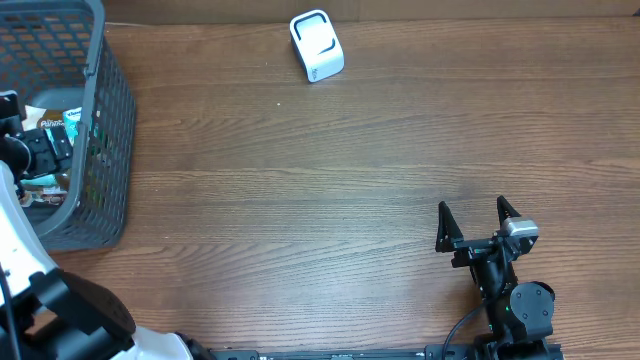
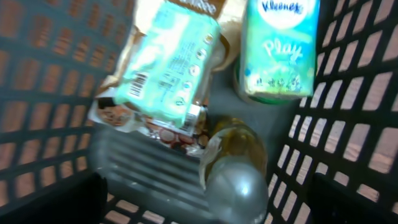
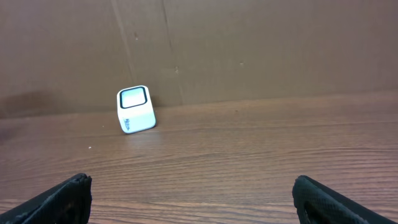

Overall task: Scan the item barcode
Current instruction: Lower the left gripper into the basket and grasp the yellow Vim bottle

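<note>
1. Wooden table [image 1: 300, 200]: mostly bare. The work sits at its far-left edge and its back edge.
2. Grey mesh basket [image 1: 112, 120], at the table's left end, holds all the candidate items. None is out yet.
3. Left gripper [image 1: 45, 148] hangs over the inside of the basket, jaws spread wide and holding nothing. The wrist view looks straight down onto the pile.
4. Right gripper [image 1: 472, 208] is parked low at the front right, well apart from everything. Its jaws are released wide and empty, and it faces the scanner.
5. White scanner [image 1: 316, 45] stands at the back edge, centre-left, far from the basket. Its window tilts toward the front.
6. Kleenex pack [image 2: 280, 46] stands against the right basket wall.
7. Green printed pack [image 2: 168, 68] lies tilted on top of the pile with its barcode [image 2: 140, 84] facing up. It looks like the easiest pick.
8. A clear bottle or jar [image 2: 236, 168] sits below it, just beside a brown wrapper [image 2: 143, 124]. Both are blurred.
9. Step, as judged: pre-grasp, choosing an item in the basket. Nothing is scanned.
10. Next move, as judged: lower the left jaws across the green pack, close, and lift clear of the basket wall. Carry it to the scanner with the barcode turned to the window. The risk is snagging the wrapper underneath.
</note>
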`<state>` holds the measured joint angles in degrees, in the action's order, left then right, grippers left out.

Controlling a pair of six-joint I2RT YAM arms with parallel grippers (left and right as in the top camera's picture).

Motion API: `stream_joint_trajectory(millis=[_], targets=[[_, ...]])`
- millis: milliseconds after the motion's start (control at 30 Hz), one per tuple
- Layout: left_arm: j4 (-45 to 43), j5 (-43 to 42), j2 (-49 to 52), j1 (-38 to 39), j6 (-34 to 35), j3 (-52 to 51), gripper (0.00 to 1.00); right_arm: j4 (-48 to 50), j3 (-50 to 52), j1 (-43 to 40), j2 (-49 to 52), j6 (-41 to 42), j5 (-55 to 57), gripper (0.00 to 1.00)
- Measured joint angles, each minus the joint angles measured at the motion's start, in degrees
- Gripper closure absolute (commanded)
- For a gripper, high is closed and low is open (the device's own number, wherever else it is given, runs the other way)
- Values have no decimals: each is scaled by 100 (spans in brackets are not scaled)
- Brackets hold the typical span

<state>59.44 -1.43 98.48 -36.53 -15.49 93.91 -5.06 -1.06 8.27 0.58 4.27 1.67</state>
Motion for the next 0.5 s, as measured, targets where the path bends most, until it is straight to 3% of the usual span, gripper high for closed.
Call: stream_joint_trajectory(millis=[300, 433, 500], targets=[[201, -199, 616, 0, -149, 0, 15, 0, 0, 2, 0, 0, 0, 0], [210, -286, 780, 0, -166, 0, 34, -2, 0, 2, 0, -2, 0, 0], [208, -304, 822, 0, -177, 0, 39, 2, 0, 2, 0, 0, 0, 0]])
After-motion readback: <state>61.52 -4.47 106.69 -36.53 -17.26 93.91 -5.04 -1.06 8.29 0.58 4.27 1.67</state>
